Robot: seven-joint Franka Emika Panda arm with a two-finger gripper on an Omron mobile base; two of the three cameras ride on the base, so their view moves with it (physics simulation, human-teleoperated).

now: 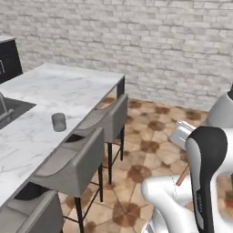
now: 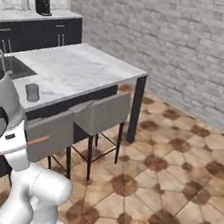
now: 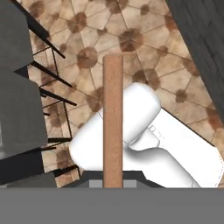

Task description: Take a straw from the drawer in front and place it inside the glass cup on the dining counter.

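Take the counter point(image 1: 68, 86) as your reference: the long white marble top with the sink point(image 2: 9, 65) set into it. In the right base view you will find the cup point(image 2: 32, 93) standing upright on the counter, near the edge that faces the stools point(image 2: 101, 113) and a little toward you from the sink. In the left base view the same cup point(image 1: 58, 122) stands just above the second stool point(image 1: 75, 166) in the row. The cup is empty.

The straw point(image 2: 13, 148) is off the counter, held up in the air on the stool side, well apart from the cup. In the right base view you see it cross the gripper point(image 2: 16, 146) almost level, tilted slightly, with an orange-brown end sticking out on each side. In the hand view the straw point(image 3: 113, 120) runs straight up from the bottom of the picture, over the tiled floor point(image 3: 144, 39) and the robot's own white base, with the stools off at the left edge. In the left base view only a short piece of the straw point(image 1: 182, 176) shows beside the arm.

The gripper is closed on the straw near its middle; the fingertips themselves are hidden, so you cannot tell how narrow the gap is.
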